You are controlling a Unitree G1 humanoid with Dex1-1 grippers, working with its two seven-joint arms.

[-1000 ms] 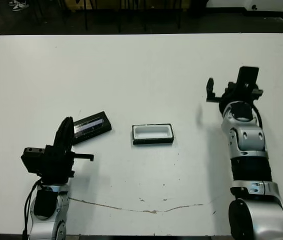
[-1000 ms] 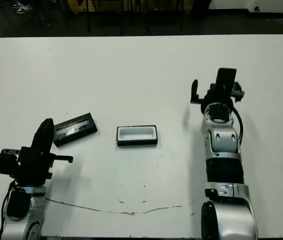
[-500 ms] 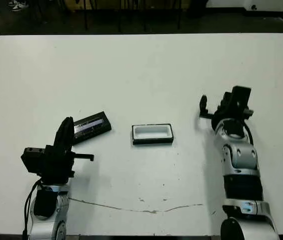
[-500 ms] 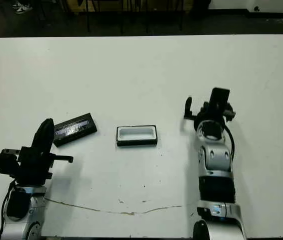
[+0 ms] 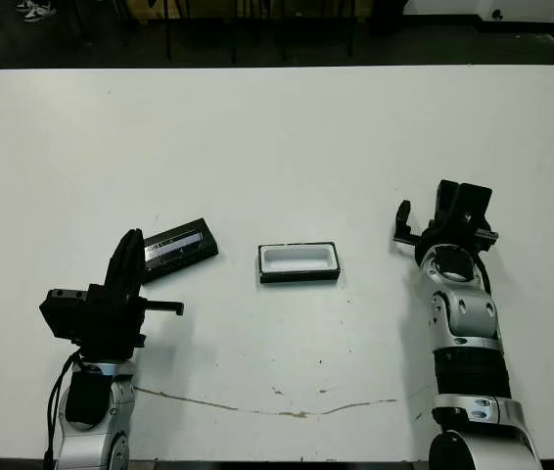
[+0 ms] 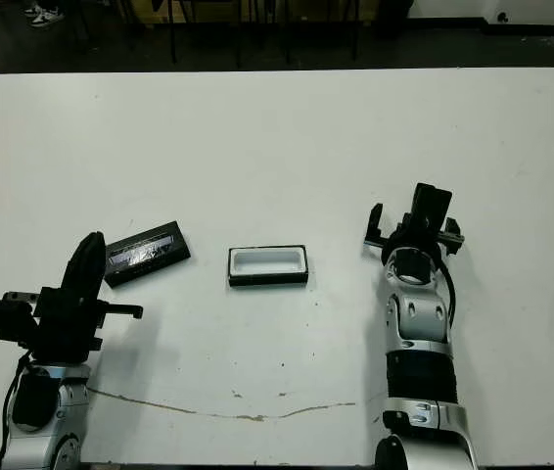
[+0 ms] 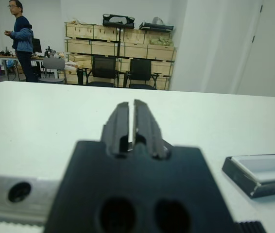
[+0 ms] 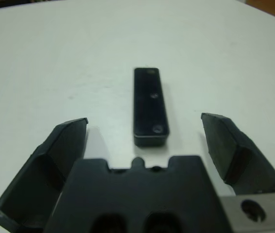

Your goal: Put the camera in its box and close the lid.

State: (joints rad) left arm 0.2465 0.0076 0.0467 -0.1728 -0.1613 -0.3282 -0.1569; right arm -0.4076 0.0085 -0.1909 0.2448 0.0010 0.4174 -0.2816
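Camera (image 8: 150, 106) lies flat on the white tabletop (image 5: 287, 137), just ahead of the right end effector (image 8: 147, 145) and lined up with the gap between its fingers (image 8: 64, 145), which are spread wide on either side, not touching it. Box (image 5: 300, 262) sits open, white inside up, well to the left of that end effector, between the two arms. Lid (image 5: 176, 246), striped face up, rests just beyond the left end effector (image 7: 131, 128), whose fingers stand nearly closed with only a thin slit, holding nothing. A person (image 7: 21, 41) stands far beyond the tabletop.
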